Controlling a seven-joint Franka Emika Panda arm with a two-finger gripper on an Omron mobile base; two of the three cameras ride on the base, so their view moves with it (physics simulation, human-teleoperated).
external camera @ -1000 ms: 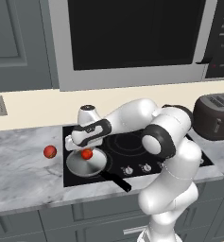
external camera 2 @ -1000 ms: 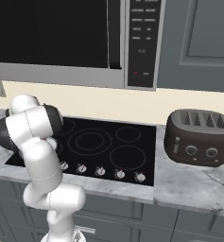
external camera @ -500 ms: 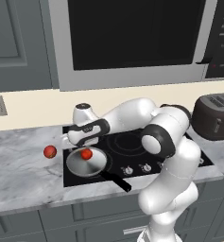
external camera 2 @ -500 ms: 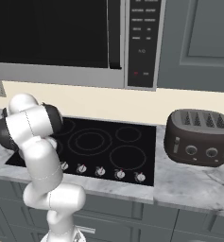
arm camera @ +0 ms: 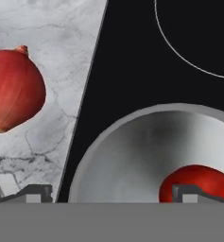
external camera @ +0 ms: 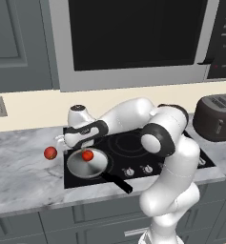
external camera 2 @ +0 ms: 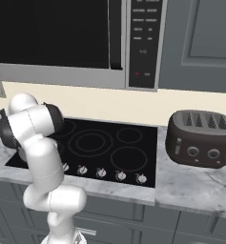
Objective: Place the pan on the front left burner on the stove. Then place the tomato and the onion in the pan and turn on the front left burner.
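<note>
A: What's the room like?

B: A kitchen: grey cabinets, a microwave over a marbled grey surface, a dark toaster at the right end. The stove is glossy black glass with thin ring markings and silver knobs along its front edge.

A: And the pan?

B: The pan is a round, shallow silver-grey dish sitting on the stove's front left corner, over the front left burner. Its straight black handle runs toward the front right, ending near the surface's front edge. The tomato, bright glossy red, lies inside it toward the back.

A: The onion?

B: The onion, duller red with a small stem nub, rests on the marble just left of the stove's edge, apart from the pan. Open marble lies all around it.

A: The gripper?

B: The gripper hangs above the pan's back left rim, jaws spread wide, holding nothing.
</note>
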